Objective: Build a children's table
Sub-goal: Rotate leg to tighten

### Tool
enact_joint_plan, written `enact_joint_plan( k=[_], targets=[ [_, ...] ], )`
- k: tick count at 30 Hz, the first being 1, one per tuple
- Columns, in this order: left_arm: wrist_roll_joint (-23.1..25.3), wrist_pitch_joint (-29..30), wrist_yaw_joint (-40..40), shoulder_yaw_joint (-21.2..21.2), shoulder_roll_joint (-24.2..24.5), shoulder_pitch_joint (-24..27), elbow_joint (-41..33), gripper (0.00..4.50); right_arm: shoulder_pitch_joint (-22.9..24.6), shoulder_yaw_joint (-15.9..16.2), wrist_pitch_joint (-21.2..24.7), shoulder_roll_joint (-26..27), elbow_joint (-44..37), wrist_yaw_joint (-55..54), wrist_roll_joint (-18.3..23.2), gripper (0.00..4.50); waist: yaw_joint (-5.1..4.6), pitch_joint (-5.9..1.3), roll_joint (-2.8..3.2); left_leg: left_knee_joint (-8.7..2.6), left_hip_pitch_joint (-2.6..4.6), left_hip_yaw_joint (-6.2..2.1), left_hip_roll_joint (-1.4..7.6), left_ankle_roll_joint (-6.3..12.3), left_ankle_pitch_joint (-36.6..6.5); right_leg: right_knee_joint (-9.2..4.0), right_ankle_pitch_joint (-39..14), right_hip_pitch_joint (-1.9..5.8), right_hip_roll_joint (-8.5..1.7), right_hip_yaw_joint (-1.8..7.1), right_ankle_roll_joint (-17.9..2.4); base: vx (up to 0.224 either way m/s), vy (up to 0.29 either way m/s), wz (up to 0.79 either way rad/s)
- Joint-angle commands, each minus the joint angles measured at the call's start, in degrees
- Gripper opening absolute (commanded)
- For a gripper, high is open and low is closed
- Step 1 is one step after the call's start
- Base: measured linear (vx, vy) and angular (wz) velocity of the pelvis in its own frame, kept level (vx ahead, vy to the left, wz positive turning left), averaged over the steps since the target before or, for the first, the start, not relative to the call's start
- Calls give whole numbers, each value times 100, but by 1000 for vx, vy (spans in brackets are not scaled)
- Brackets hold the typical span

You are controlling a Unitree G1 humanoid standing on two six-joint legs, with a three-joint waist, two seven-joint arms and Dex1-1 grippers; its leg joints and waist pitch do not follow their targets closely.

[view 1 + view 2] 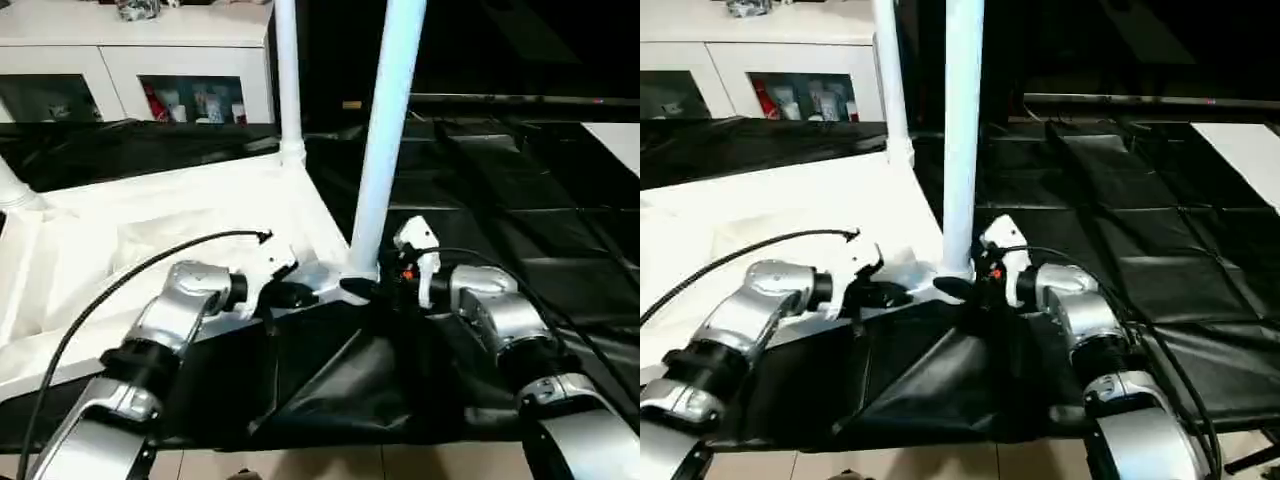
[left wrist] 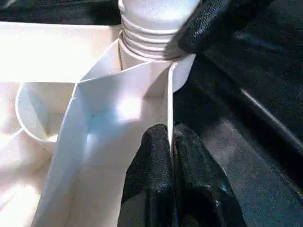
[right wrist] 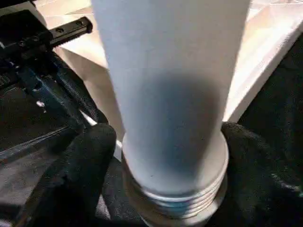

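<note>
**Near-corner leg upright in its socket, both grippers at the corner**

Tabletop (image 1: 150, 230): white plastic, lying upside down on black sheeting (image 1: 520, 230), spread across left and centre of the head view. Underside ribbed; thin upright walls and a round cup visible in the left wrist view. Near corner at frame centre.

Near leg (image 1: 385, 130): long white tube, standing upright from the near corner socket (image 2: 182, 71) and running off the top edge. Slightly wider toward its base. Ridged threaded collar at the base, several rings still exposed above the socket rim. Second leg (image 1: 288, 75) upright at the far corner, upper centre. Part of a third leg (image 1: 12, 188) at the left edge.

Left gripper (image 2: 171, 146): pinched closed on the thin edge wall of the tabletop just beside the socket, one black finger each side of the wall.

Right gripper (image 3: 168, 156): fingers spread wide, one on either side of the near leg's base at the collar. One fingertip (image 2: 213, 23) pressed against the threads. Cannot tell whether the other finger touches.

White cabinet (image 1: 130, 60) with glass doors in the upper left, behind the tabletop.
</note>
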Motion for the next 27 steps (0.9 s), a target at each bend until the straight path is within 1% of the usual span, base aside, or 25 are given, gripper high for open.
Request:
enact_joint_plan(
  k=[1,2,3,8,11,12,13,14,15,16,17,18,19,20,21,22,23,24,25,26,27],
  targets=[
    [-390,-161,-171,122,-129,41,-213,0,48,74,21,105,-206,240,100,329,12,-381,-100,-332,31,-1,147,340,-1213,-454,-1739,304,-352,284,-1026,0,0,0],
    [-391,-159,-181,118,-122,46,-218,0,51,72,28,106,-208,257,100,329,12,-380,-96,-333,31,-1,147,337,-1220,-455,-1756,302,-352,284,-1019,0,0,0],
    [-392,-164,-200,110,-104,59,-223,0,69,77,53,110,-223,321,107,312,15,-380,-99,-334,30,-2,151,326,-1228,-456,-1771,303,-353,284,-1008,0,0,0],
    [-362,-147,-194,118,-85,99,-250,0,148,122,74,122,-251,338,111,278,27,-380,-97,-340,33,-4,150,312,-1232,-458,-1787,301,-353,287,-982,0,0,0],
    [-219,-147,105,123,-186,4,-76,0,170,45,48,235,-88,-129,17,275,23,-377,-92,-344,35,-8,149,288,-1258,-464,-1842,297,-354,287,-959,0,0,0],
    [-177,-132,266,147,-249,-55,12,0,151,16,23,283,7,-422,-64,273,10,-371,-93,-352,44,-10,137,244,-1274,-476,-1911,285,-348,286,-937,0,0,0],
    [-75,-69,691,201,-423,-223,252,0,81,-68,-39,424,276,-1268,-263,272,5,-370,-76,-354,44,-14,134,206,-1272,-480,-1939,282,-353,290,-927,0,0,0],
    [-28,-35,871,218,-501,-296,355,0,51,-107,-60,489,390,-1646,-336,272,-17,-360,-79,-361,53,-8,128,171,-1320,-499,-2012,269,-347,291,-916,0,0,0],
    [32,-27,1038,214,-571,-367,457,0,16,-191,1,570,487,-2012,-336,272,-30,-363,-87,-366,64,-21,120,94,-1391,-513,-2162,283,-359,283,-869,0,0,0],
    [71,-24,1139,211,-614,-408,517,0,0,-247,56,622,533,-2239,-328,272,-49,-364,-82,-366,72,-23,118,74,-1434,-525,-2244,276,-366,288,-848,0,0,0],
    [125,50,1410,242,-709,-500,654,0,-28,-358,137,729,583,-2551,-267,272,-57,-359,-52,-368,74,-28,116,62,-1460,-527,-2269,268,-361,287,-838,0,0,0],
    [167,137,1715,281,-832,-612,811,0,-62,-472,215,862,635,-2944,-219,272,-81,-361,-64,-366,81,-20,100,63,-1528,-553,-2327,266,-345,290,-777,0,0,0],
    [167,137,1715,281,-832,-612,811,0,-62,-472,215,862,635,-2944,-219,272,-81,-361,-64,-366,81,-20,100,63,-1528,-553,-2327,266,-345,290,-777,0,0,0],
    [228,298,2301,337,-1111,-855,1119,0,-183,-664,336,1170,793,-3778,-155,272,-90,-359,-27,-369,72,-19,100,55,-1498,-559,-2252,257,-337,297,-777,0,0,0],
    [241,325,2429,331,-1199,-929,1200,0,-242,-727,356,1283,865,-4074,-133,272,-74,-367,-28,-366,104,-20,103,24,-1501,-562,-2238,238,-343,300,-783,0,0,0],
    [269,327,2561,328,-1285,-1004,1285,0,-340,-820,360,1424,977,-4348,-75,272,-87,-378,-23,-370,77,-35,98,-1,-1489,-535,-2122,279,-341,288,-821,0,0,0],
    [269,327,2561,328,-1285,-1004,1285,0,-340,-820,360,1424,977,-4348,-75,272,-77,-385,-29,-368,67,-34,103,20,-1471,-531,-2012,283,-349,286,-827,0,0,0],
    [291,297,2553,328,-1376,-1065,1349,0,-452,-802,225,1575,1041,-4372,-83,272,-75,-395,-35,-360,51,-30,99,64,-1441,-518,-1870,296,-348,286,-845,0,0,0],
    [291,297,2553,328,-1376,-1065,1349,0,-452,-802,225,1575,1041,-4372,-83,272,-72,-401,-32,-356,52,-29,98,78,-1397,-509,-1782,295,-346,288,-860,0,0,0],
    [306,245,2488,313,-1406,-1082,1358,0,-490,-670,94,1643,1009,-4181,-167,272,-70,-394,-35,-353,44,-22,95,122,-1381,-500,-1667,297,-337,286,-897,0,0,0],
    [303,206,2416,293,-1392,-1070,1341,0,-472,-592,23,1653,940,-3992,-209,272,-66,-394,-59,-354,37,-22,98,138,-1373,-498,-1647,308,-343,284,-900,0,0,0]
  ],
)
